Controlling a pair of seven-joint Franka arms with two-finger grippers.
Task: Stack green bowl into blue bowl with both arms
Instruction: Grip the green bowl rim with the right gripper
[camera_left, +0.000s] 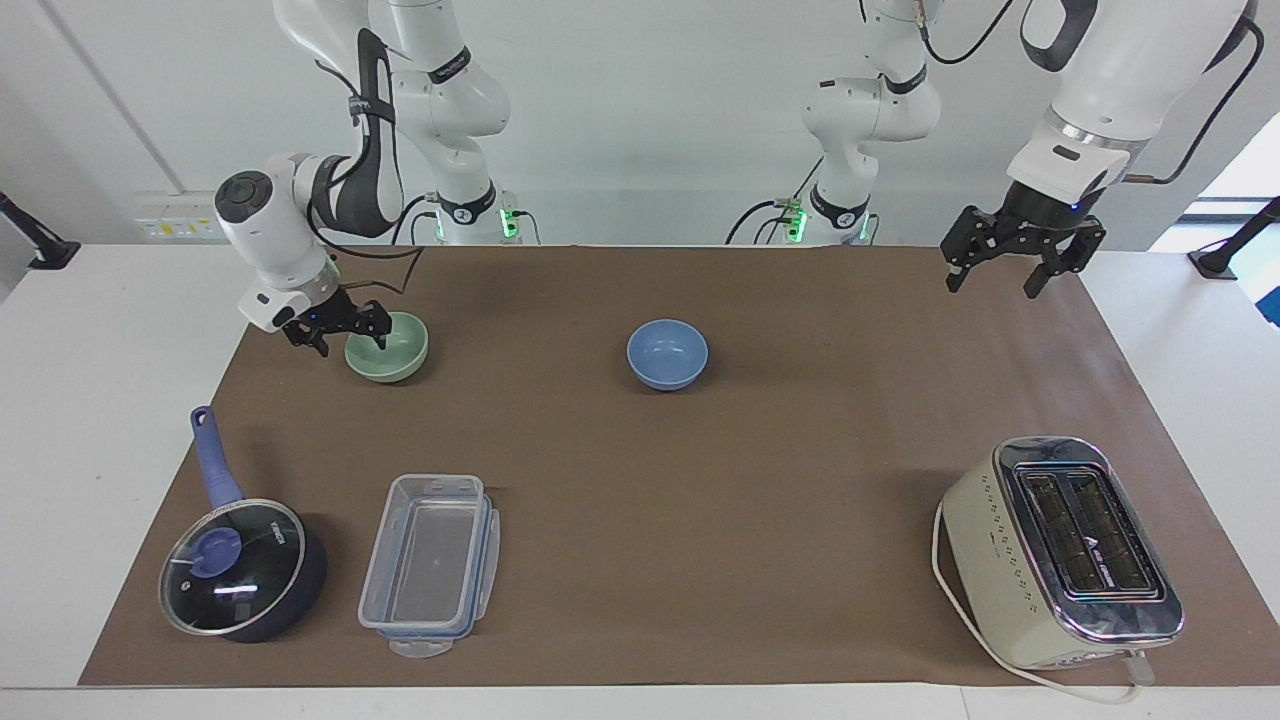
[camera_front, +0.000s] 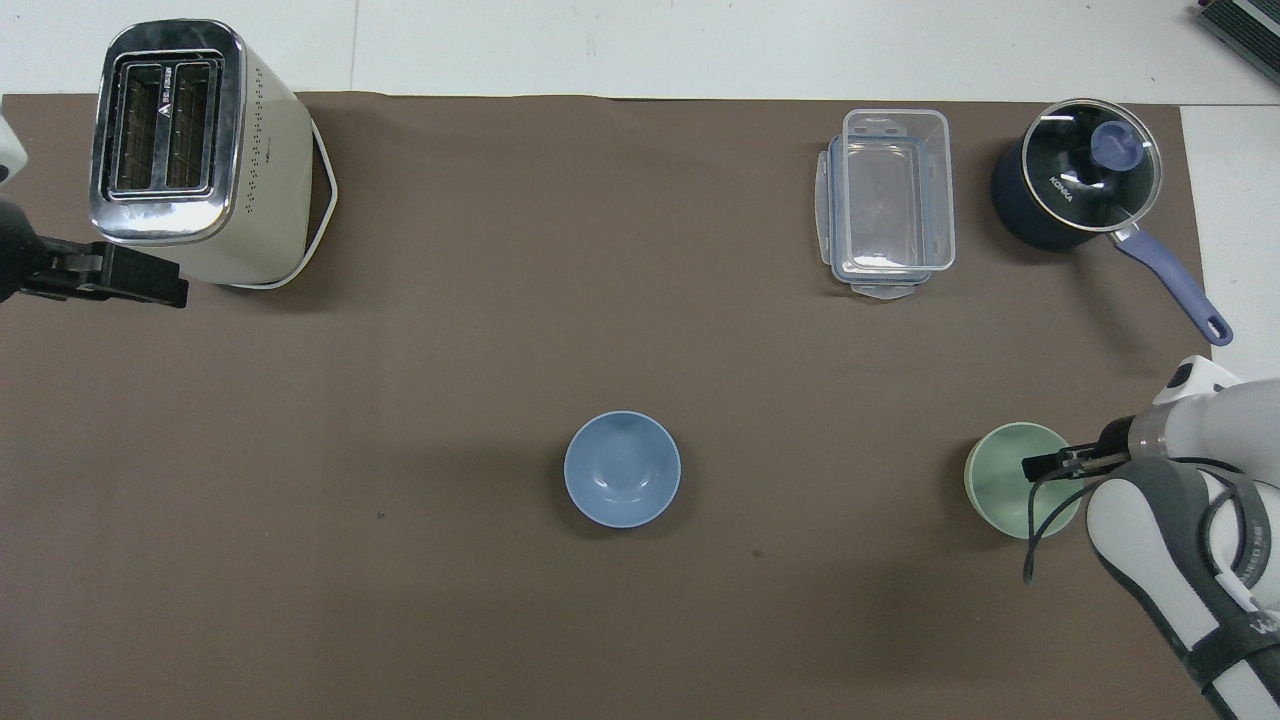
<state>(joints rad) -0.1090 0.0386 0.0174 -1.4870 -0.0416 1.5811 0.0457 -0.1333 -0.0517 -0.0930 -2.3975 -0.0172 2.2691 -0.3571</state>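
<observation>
Right end effector straddling green bowl rim — fingers apart, blue bowl untouched

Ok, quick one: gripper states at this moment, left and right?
Left gripper: open, holding nothing, raised over the table's edge.
Right gripper: open, straddling the green bowl rim.

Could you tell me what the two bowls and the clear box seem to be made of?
The green bowl and blue bowl look matte and plain with no glare, so likely ceramic or melamine; I cannot tell which. The clear box looks like see-through plastic, since the mat shows through it.
</observation>
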